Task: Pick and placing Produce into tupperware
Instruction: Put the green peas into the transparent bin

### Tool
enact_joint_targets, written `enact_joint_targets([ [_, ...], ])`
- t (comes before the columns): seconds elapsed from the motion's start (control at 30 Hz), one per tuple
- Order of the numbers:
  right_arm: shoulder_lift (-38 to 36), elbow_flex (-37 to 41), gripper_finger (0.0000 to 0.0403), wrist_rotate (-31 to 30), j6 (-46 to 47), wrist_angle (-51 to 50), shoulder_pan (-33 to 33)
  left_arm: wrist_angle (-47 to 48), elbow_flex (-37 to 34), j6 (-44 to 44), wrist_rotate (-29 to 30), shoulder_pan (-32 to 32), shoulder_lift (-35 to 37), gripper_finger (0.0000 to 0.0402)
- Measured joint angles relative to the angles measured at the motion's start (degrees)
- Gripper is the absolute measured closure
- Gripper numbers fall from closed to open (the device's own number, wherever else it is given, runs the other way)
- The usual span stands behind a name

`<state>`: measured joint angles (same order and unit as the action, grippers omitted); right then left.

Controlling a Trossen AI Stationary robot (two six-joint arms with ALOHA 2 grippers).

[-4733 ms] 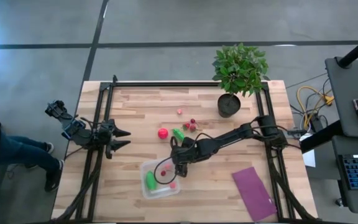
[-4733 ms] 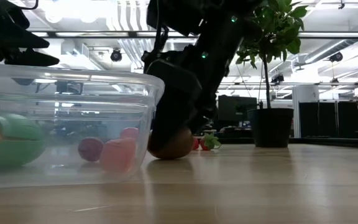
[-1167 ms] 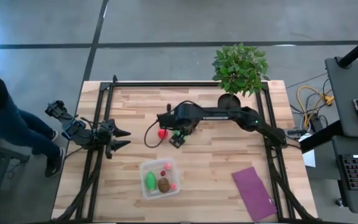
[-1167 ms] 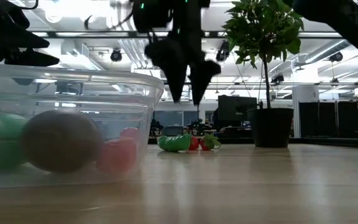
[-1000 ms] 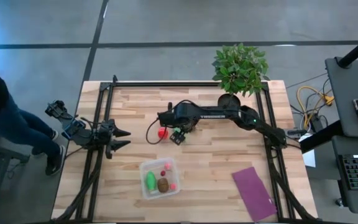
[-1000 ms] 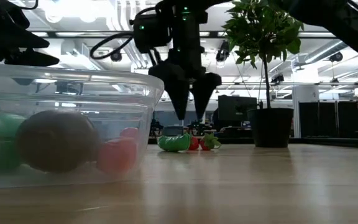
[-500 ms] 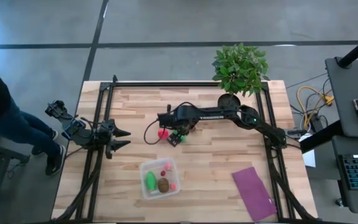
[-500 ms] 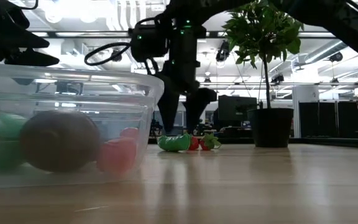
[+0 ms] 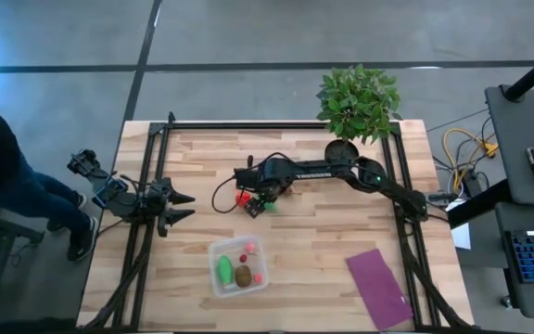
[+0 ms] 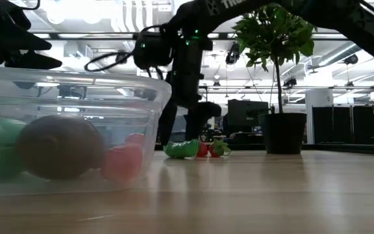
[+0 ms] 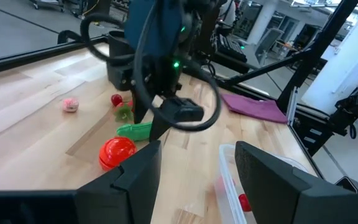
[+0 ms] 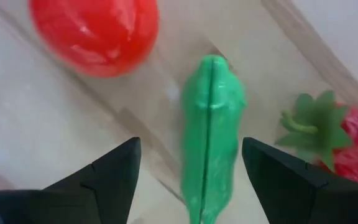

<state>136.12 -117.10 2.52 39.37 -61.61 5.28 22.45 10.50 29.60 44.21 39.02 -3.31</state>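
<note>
The left hand [image 9: 180,206] waits at the table's [image 9: 341,250] left edge, fingers spread and holding nothing, well apart from every loose piece of produce; its arm plays no part in the coming move.

Near the middle of the table, the tupperware [image 9: 239,266] already holds a green piece, a brown oval and a few small red bits. Farther back, the red ball [image 9: 240,197] lies just to the left of the green oblong piece [image 12: 209,130].

The right hand [image 9: 259,203] is far the nearer of the two, down directly over that green piece, its two fingers spread, one on each long side. In the right wrist view the piece runs lengthwise straight between the fingers, so its long axis lies across the closing line, and a squeeze should meet its narrow width. Nothing is pinched yet, though the low view is too crowded to tell whether a fingertip already touches.

To the right, a strawberry-like bit [image 12: 337,137] with green leaves sits just beside the right-hand finger, likely close enough to be nudged.
</note>
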Motion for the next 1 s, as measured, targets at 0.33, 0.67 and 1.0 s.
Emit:
enact_joint_targets([
  [0.33,1.4,0.0,0.0142,0.1,0.5,0.8,0.0,0.0,0.0,0.0,0.0,0.0,0.0,0.021],
  [0.67,1.4,0.0,0.0208,-0.6,0.5,0.7,0.0,0.0,0.0,0.0,0.0,0.0,0.0,0.021],
  [1.0,1.4,-0.1,0.0247,-1.1,0.9,0.6,0.0,0.0,0.0,0.0,0.0,0.0,0.0,0.021],
])
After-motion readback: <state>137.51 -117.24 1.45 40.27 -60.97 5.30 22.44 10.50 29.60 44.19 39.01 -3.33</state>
